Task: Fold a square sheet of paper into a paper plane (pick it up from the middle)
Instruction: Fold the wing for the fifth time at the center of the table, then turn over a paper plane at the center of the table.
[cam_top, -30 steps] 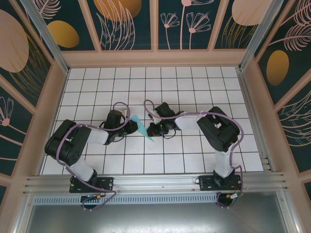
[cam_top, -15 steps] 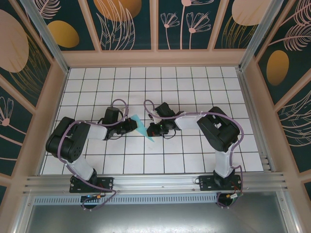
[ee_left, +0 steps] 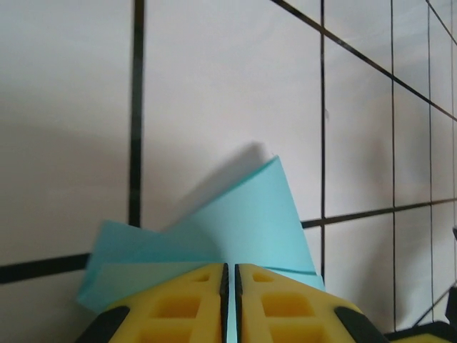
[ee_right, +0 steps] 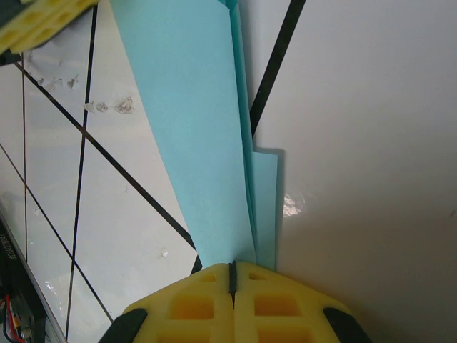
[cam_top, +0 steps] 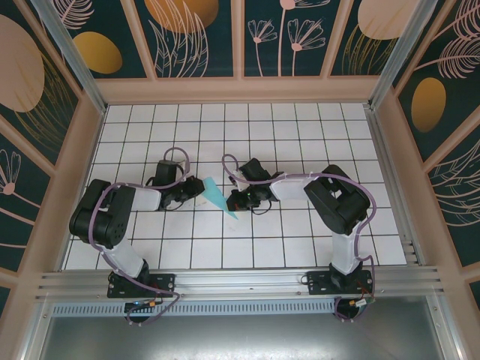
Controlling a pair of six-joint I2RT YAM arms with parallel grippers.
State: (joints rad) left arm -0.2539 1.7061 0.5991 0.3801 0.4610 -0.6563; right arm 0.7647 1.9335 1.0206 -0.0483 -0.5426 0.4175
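The paper plane (cam_top: 216, 195) is light-blue paper folded into a slim pointed dart, held just above the white grid table between both arms. My left gripper (cam_top: 197, 190) is slightly open at its wide upper-left end. In the left wrist view the yellow fingers (ee_left: 178, 307) are over the paper plane (ee_left: 246, 214), whose flap bows upward. My right gripper (cam_top: 235, 201) is shut on the lower right edge. The right wrist view has the paper plane (ee_right: 189, 121) running away from the closed gripper (ee_right: 232, 266), its layered folds along the right side.
The white grid table (cam_top: 300, 127) is walled by tan rails and patterned panels (cam_top: 240, 37). One yellow finger of the left gripper (ee_right: 36, 21) shows in the right wrist view's top-left corner. Some small scuffs mark the table (ee_right: 107, 107).
The left arm's wrist has swung up and to the left, and its gripper has drawn slightly left away from the paper. The paper's upper end is about as wide as before. The right arm has stayed put.
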